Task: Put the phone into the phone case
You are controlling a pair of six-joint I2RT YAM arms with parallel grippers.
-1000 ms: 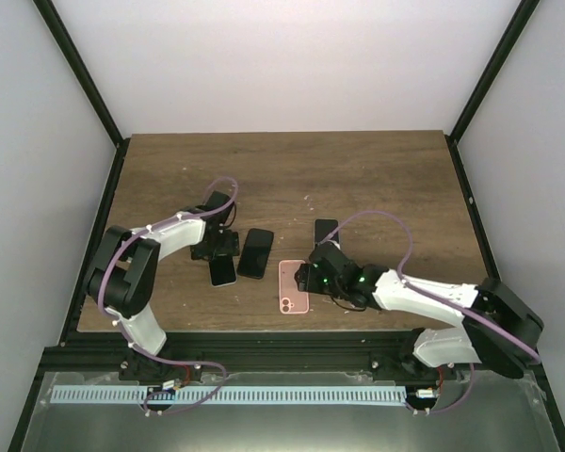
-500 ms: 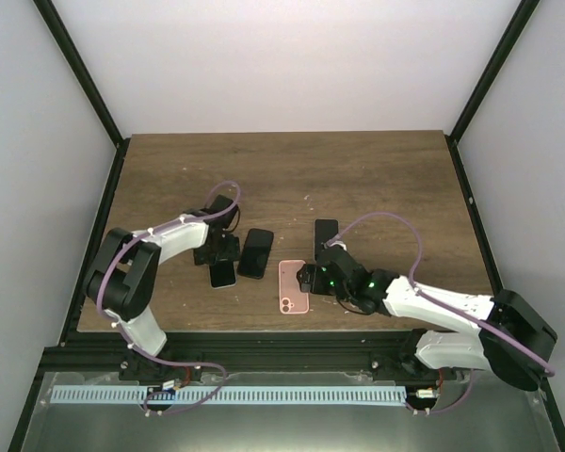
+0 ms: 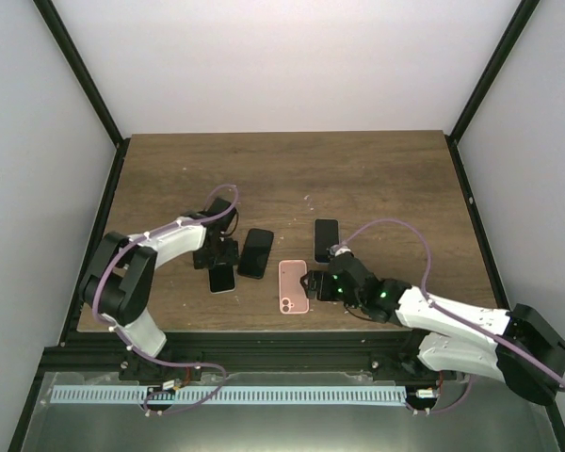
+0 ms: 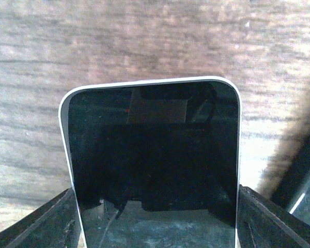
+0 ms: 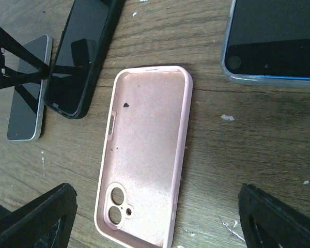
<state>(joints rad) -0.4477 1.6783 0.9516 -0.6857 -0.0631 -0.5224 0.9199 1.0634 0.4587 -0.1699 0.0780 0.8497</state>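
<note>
The phone (image 4: 154, 160), black screen up with a silver rim, lies on the wooden table; it also shows in the top view (image 3: 222, 277) and the right wrist view (image 5: 26, 93). My left gripper (image 4: 155, 225) has a finger against each long edge of it and is shut on it (image 3: 218, 260). The empty pink phone case (image 5: 147, 150) lies open side up, camera holes toward me, also seen in the top view (image 3: 293, 286). My right gripper (image 5: 157, 217) is open and empty, its fingers wide on either side of the case's near end (image 3: 313, 282).
A black phone (image 3: 255, 252) lies between the silver-rimmed phone and the pink case, also in the right wrist view (image 5: 85, 57). A phone in a clear case (image 3: 326, 233) lies behind the right gripper (image 5: 274, 41). Bare wood stretches behind them.
The left gripper and the phone have slid a little toward the near edge. The right gripper has barely moved beside the pink case and its arm has shifted toward the near right.
</note>
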